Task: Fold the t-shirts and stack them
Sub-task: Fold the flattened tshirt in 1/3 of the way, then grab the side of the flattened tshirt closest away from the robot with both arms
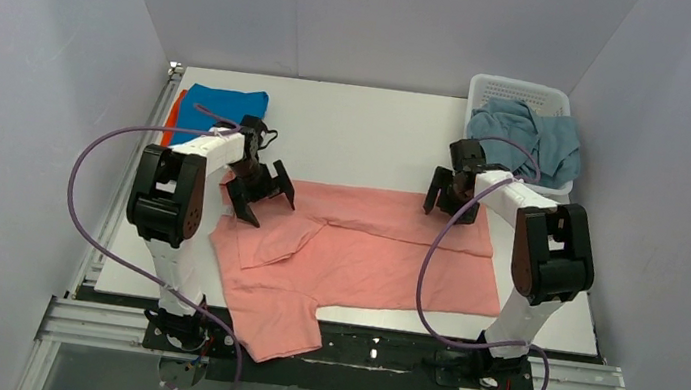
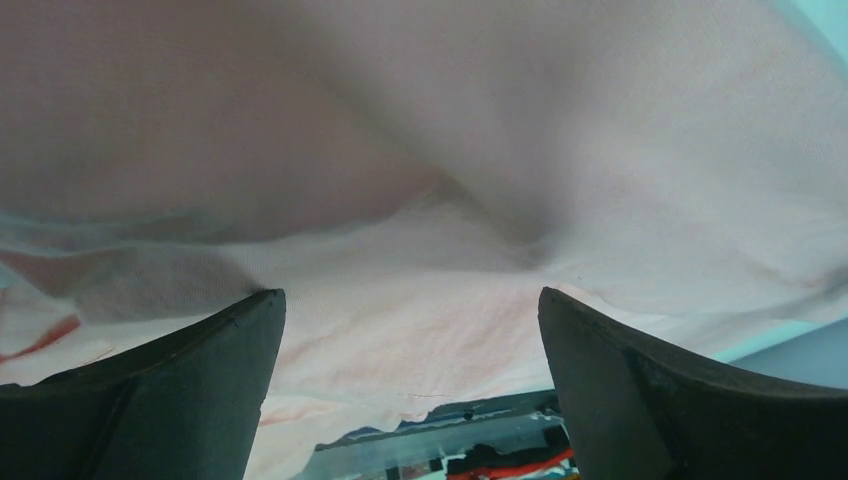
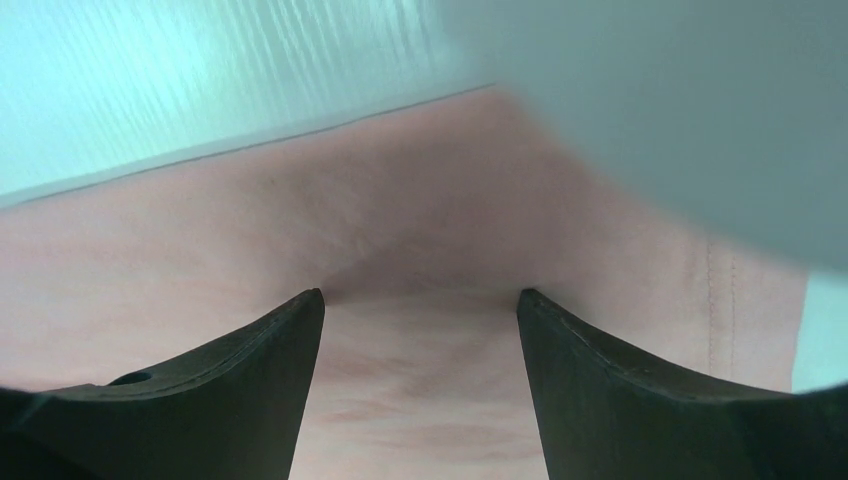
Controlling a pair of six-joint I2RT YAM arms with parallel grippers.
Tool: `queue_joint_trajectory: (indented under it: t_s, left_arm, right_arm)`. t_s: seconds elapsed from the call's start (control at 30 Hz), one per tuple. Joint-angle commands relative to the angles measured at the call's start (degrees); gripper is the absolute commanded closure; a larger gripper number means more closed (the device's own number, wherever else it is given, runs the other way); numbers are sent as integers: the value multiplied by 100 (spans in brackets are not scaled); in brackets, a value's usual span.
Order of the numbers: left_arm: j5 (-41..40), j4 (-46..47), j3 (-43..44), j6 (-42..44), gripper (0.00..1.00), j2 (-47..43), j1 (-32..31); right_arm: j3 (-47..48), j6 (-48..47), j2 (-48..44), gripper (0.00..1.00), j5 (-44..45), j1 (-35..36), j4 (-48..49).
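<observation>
Hand on left [image 1: 268, 203] and hand on right [image 1: 443, 208] gape empty over salmon-pink t-shirt [image 1: 393, 262].

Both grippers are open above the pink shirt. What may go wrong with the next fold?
1. The sleeve hangs over the table's near edge; its weight may drag the pink shirt askew.
2. The left gripper and right gripper hover over cloth that looks doubled; they may pinch only one layer.
3. The flap near the left gripper lies crooked, so the fold may come out uneven.
</observation>
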Motion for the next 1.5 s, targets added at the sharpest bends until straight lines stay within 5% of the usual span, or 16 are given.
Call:
queue_joint_trajectory:
  t_s: [0.0, 0.33, 0.63, 1.13, 1.47]
  left_arm:
    - [108, -227, 259, -67, 0, 528, 114]
    - [105, -802, 2003, 28, 1, 1751, 123]
    - [88, -1328, 2831, 234, 0, 1854, 124]
    - [9, -1706, 732, 217, 1, -978, -245]
    - [-576, -2303, -1842, -169, 1, -4012, -1693]
  right_arm:
    - [344, 125, 398, 21, 132, -278, 152]
    - [1035, -4, 852, 32, -103, -602, 19]
    - [1319, -339, 660, 25, -137, -707, -124]
    - [-290, -499, -1272, 14, -544, -689, 250]
    - [-1456, 36, -2820, 13, -110, -566, 170]
